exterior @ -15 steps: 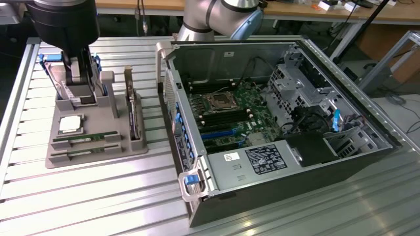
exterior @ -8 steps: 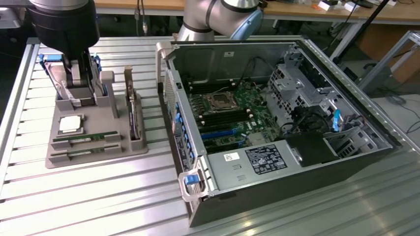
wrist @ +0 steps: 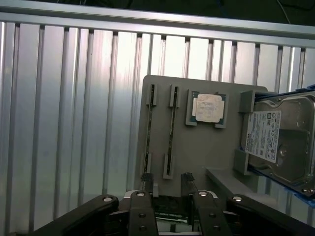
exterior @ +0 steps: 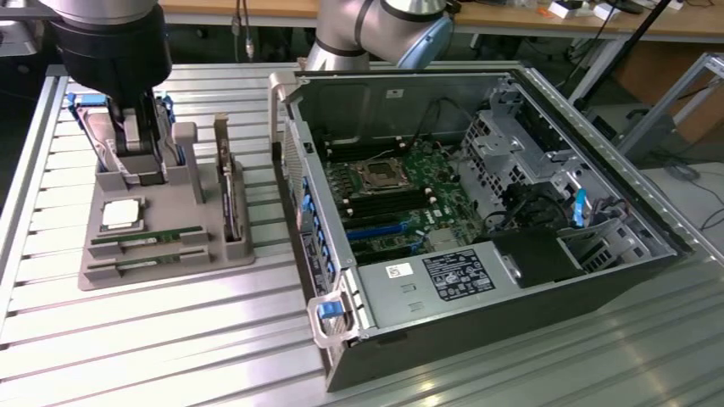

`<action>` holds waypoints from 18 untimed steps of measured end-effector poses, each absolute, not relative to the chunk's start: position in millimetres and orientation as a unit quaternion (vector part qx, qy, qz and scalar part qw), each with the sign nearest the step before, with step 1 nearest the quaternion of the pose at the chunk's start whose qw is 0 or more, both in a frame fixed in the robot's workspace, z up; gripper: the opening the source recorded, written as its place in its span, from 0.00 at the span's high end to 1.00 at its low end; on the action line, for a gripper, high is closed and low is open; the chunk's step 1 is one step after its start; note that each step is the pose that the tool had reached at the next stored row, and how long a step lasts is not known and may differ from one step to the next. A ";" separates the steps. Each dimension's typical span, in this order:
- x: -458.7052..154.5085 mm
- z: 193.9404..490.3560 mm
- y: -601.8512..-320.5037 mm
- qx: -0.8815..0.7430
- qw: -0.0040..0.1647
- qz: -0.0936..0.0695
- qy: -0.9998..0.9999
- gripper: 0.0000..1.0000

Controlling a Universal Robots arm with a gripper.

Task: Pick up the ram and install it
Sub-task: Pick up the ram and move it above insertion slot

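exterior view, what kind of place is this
Probably a robot lab bench for PC assembly: an open PC case on a slotted metal table, beside a tray holding ram sticks and a processor.

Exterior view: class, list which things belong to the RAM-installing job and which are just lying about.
Job: ram stick and its twin in the grey holder; open computer case with motherboard; gripper, open, over the holder.
Lying about: processor chip; expansion card; hard drive.
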State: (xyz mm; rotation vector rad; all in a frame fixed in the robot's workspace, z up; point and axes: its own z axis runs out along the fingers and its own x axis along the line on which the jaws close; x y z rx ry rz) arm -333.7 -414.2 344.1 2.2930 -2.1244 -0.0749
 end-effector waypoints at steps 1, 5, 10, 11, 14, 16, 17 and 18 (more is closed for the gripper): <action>-333.9 343.6 -414.2 0.734 0.007 -0.024 -0.679 0.64; -334.5 340.7 -414.2 0.735 0.008 -0.024 -0.677 0.64; -335.5 336.5 -414.2 0.737 0.008 -0.024 -0.675 0.64; -335.5 336.2 -414.2 0.737 0.008 -0.024 -0.675 0.64; -336.0 333.2 -414.2 0.738 0.008 -0.024 -0.674 0.64; -336.1 331.2 -414.2 0.739 0.008 -0.024 -0.673 0.64; -336.1 330.4 -414.2 0.739 0.008 -0.024 -0.673 0.64; -336.1 329.4 -414.2 0.739 0.008 -0.024 -0.673 0.64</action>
